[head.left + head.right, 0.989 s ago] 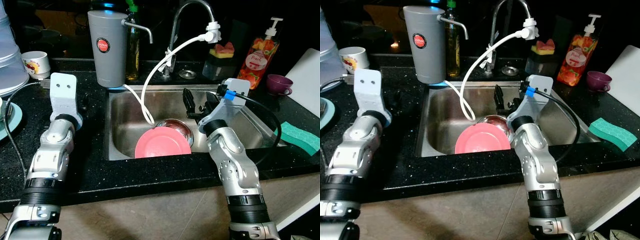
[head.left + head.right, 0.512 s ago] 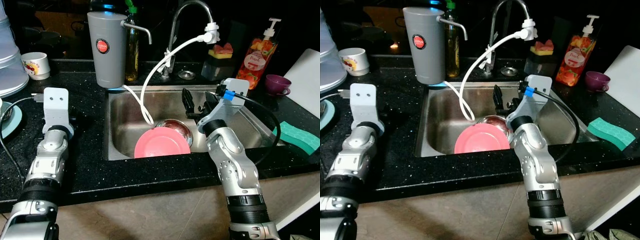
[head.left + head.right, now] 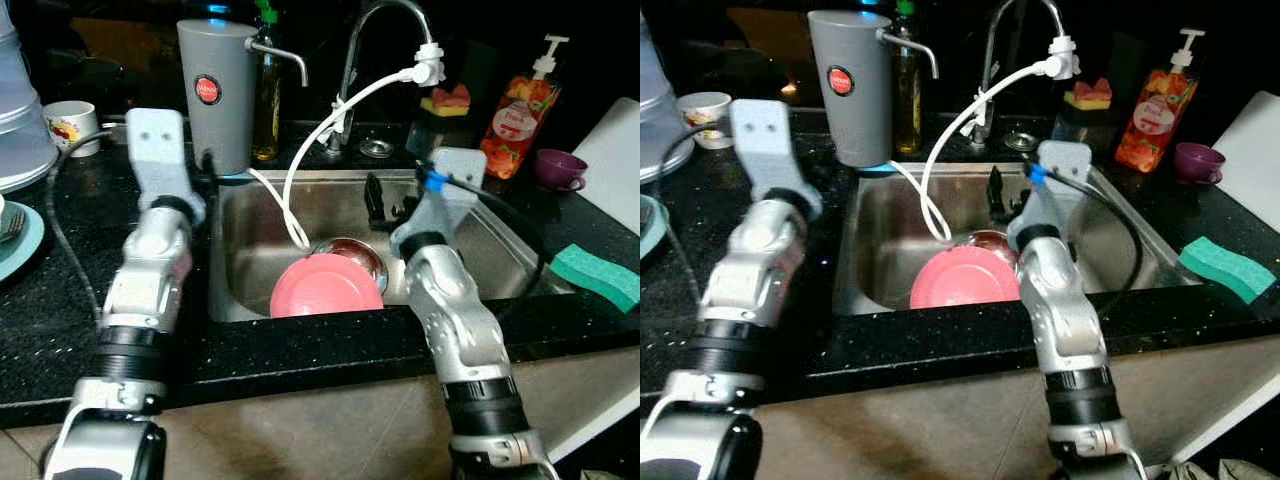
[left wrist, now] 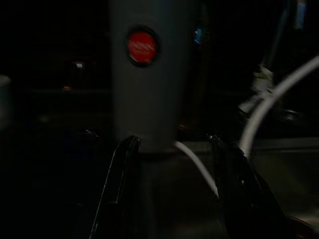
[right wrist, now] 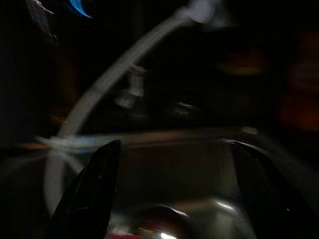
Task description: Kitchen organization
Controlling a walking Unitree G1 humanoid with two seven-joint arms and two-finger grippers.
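Observation:
A pink plate [image 3: 326, 285] leans in the steel sink [image 3: 245, 235], with a metal bowl [image 3: 353, 255] just behind it. My right gripper [image 3: 390, 205] hangs open over the sink, above and behind the bowl; in the right wrist view its fingers [image 5: 94, 189] are spread with the bowl's rim [image 5: 164, 219] low between them. My left gripper [image 3: 205, 168] is up at the sink's back left corner, open, and points at a grey water-filter canister [image 4: 149, 74] that stands straight ahead of it, apart from the fingers.
A faucet [image 3: 375, 20] with a white hose [image 3: 310, 140] arches over the sink. An orange soap bottle [image 3: 523, 110], a purple cup [image 3: 556, 168] and a green sponge [image 3: 598, 275] are on the right counter. A white mug [image 3: 68, 122] and a teal plate [image 3: 15, 240] are at the left.
My left arm has swung forward and to the right, from the left counter up to the grey canister. My right gripper has shifted slightly left over the sink. The plate and bowl have not moved.

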